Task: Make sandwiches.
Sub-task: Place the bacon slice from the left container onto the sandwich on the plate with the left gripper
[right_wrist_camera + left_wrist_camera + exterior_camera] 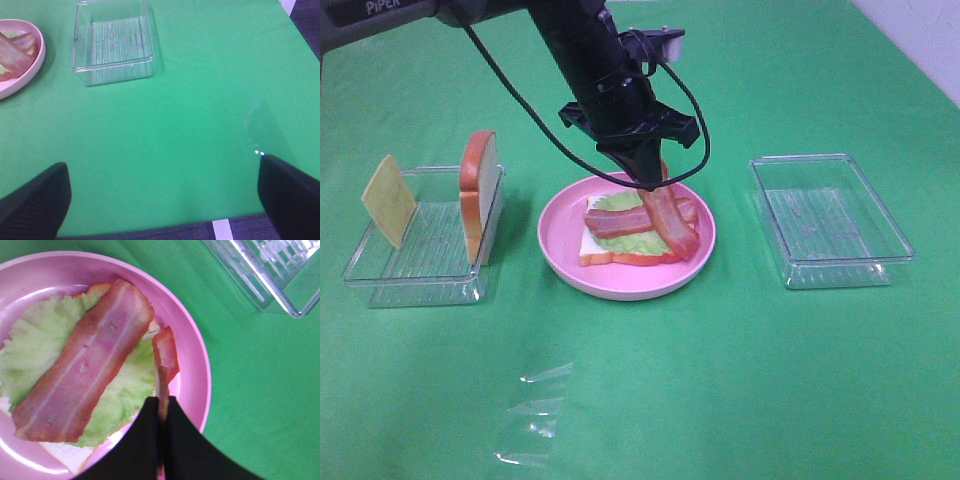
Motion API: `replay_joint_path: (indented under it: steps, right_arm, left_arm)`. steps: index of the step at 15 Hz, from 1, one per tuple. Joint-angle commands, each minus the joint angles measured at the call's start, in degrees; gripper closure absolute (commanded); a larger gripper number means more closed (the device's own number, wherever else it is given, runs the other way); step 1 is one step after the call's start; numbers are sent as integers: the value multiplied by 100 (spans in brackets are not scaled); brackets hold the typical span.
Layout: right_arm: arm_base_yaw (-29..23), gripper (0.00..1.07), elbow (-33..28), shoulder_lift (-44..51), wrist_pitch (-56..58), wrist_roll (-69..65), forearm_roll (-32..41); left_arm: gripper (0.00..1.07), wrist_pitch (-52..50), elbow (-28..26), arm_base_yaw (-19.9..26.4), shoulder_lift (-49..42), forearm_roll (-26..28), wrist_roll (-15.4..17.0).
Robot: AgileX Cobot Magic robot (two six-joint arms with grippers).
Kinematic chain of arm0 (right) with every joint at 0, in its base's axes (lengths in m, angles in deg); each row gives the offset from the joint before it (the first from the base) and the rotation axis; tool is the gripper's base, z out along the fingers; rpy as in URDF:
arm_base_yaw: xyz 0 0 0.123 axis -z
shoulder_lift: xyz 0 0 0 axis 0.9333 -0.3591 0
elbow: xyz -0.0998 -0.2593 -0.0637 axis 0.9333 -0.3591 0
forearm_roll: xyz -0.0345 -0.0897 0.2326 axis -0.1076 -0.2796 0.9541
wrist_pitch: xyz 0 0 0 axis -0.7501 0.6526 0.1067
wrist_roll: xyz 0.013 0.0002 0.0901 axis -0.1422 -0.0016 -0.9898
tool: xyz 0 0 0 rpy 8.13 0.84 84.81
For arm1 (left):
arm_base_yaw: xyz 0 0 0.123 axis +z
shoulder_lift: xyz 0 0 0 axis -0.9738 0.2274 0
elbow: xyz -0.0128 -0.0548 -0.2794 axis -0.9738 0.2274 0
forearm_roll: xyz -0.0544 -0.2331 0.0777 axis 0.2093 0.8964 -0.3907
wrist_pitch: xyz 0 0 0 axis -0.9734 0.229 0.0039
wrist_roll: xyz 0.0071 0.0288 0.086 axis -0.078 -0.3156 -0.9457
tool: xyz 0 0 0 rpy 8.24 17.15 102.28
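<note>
The left gripper point(650, 183) is clamped on the far end of a bacon strip point(672, 222), just above the far edge of the plate point(560, 215) at the centre of the table. The half-built sandwich point(620, 235) lies on that plate: bread, then lettuce point(30, 345), then a first strip point(85, 370) lying flat. What matters is the angle. The first strip runs left to right across the stack, while the held strip slants from the jaws down towards the near right and crosses the first strip's right end. Its low end seems to rest at the stack's near-right corner, close to the rim. To lie beside the first strip, I judge it needs turning more towards left-right before release. The right gripper point(162, 187) is spread open and holds nothing, well to the right of the plate, so the left arm is the nearer one.
</note>
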Motion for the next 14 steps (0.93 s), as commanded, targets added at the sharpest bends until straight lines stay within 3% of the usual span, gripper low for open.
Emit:
replay_joint_path:
  steps: [1, 5, 11, 13, 14]
  right_arm:
    - [-6, 9, -11, 160, -40, -11, 0]
    - [-6, 9, -11, 160, -40, -11, 0]
    - [-6, 9, -11, 160, -40, -11, 0]
    - [-6, 9, -11, 160, -40, -11, 0]
    - [-6, 9, -11, 160, -40, -11, 0]
  left_arm:
    - [107, -178, -40, 0, 115, -286, 80]
    - [107, -384, -40, 0, 132, -831, 481]
    - [107, -338, -40, 0, 132, -1054, 504]
    - [107, -395, -40, 0, 132, -1106, 670]
    - [97, -481, -40, 0, 132, -1152, 745]
